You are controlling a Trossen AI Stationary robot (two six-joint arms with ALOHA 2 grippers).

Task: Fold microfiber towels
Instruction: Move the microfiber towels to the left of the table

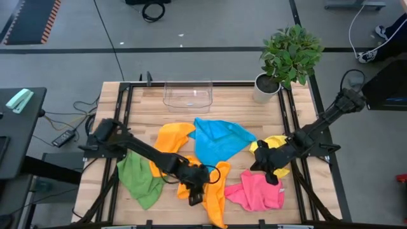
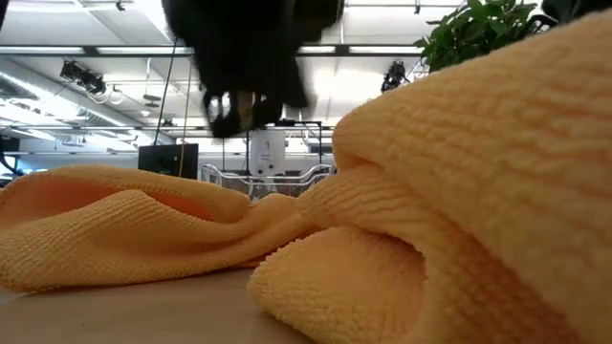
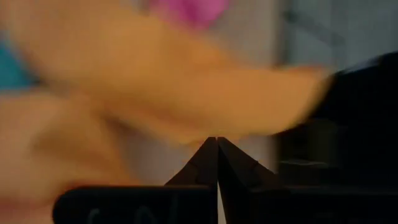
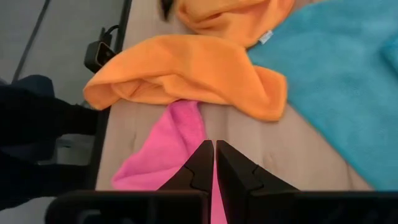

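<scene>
- Left gripper point(image 1: 197, 191): fingers pressed together at the orange towel point(image 1: 213, 191), just left of the pink towel point(image 1: 257, 191); no visible hold.
- Right gripper point(image 1: 272, 176): fingers pressed together, empty, over the pink towel's upper edge.
- Blue towel point(image 1: 216, 140): beyond the pink towel.

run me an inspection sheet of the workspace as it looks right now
surface: wooden table, dark frame rails along the sides.
job's things: orange towel, second orange towel, blue towel, green towel, pink towel, yellow towel; all crumpled.
clutter: clear tray, potted plant.
grippers: left gripper over the front orange towel, jaws shut; right gripper above the pink towel, jaws shut, empty.
cables: cables beside the table, on the floor.
surroundings: side table.
</scene>
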